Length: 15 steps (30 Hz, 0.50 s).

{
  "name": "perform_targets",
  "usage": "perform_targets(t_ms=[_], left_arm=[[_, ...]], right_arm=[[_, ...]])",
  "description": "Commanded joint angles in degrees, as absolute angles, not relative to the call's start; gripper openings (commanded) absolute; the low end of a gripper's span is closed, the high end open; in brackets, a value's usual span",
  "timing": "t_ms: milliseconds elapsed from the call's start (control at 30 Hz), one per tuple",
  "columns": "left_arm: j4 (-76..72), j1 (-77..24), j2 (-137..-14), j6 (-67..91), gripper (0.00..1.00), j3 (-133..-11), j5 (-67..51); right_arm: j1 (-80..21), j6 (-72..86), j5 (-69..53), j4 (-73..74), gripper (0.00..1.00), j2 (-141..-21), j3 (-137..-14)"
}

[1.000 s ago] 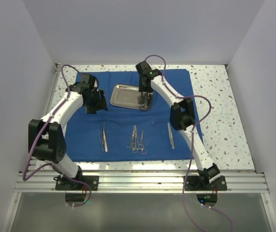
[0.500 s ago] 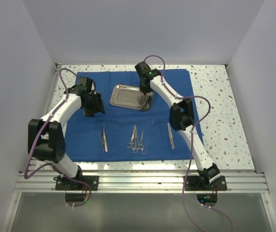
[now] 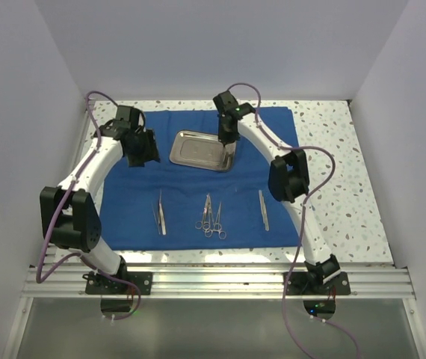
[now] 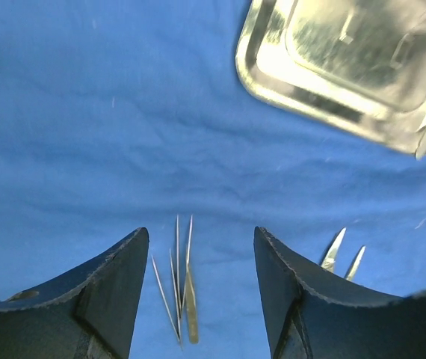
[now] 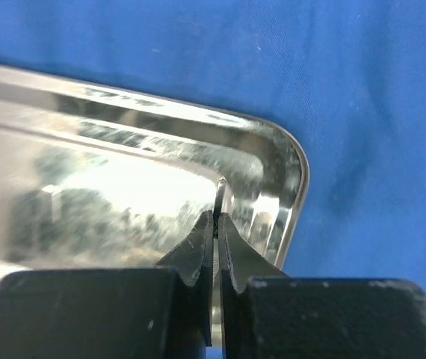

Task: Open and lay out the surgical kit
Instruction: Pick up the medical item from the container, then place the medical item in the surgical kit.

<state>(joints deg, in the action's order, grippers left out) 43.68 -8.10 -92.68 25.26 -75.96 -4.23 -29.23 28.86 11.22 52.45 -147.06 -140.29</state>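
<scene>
The speckled bench (image 3: 332,172) is carrying the flat, faintly creased royal-blue cloth (image 3: 131,206); the shiny, round-cornered steel tray (image 3: 194,147) is lying at its far middle; my right tool (image 5: 214,217) is pinching a slim steel instrument over the tray; my left tool (image 4: 202,233) is hanging agape above the cloth, near slim silver tweezers (image 4: 181,284).

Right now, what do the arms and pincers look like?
Left arm and right arm: white tubular links, black joint housings, a purple cable looping along each. Left pincer and right pincer: black, tapered two-finger. Green light on the right wrist.
</scene>
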Motion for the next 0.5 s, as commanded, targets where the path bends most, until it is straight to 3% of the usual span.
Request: perform_targets(t_ms=[0,200,300,467], left_arm=[[46.0,-7.5,-91.7,23.9,0.62,-80.3,-2.9],[47.4,-7.5,-90.0,23.6,0.62,-82.5,-1.7],[48.1,-7.5,-90.0,23.2,0.62,-83.8,-1.0],[48.3,-7.5,-90.4,22.6,0.62,-85.6,-0.2]], right_arm=[[-29.3,28.9,8.4,49.9,0.00,-137.4,-139.7],[-29.4,28.6,7.7,48.6,0.00,-128.4,-131.7],[-29.3,27.7,7.8,46.9,0.00,-121.4,-122.0],[-29.4,25.4,9.7,39.1,0.00,-103.2,-92.9]])
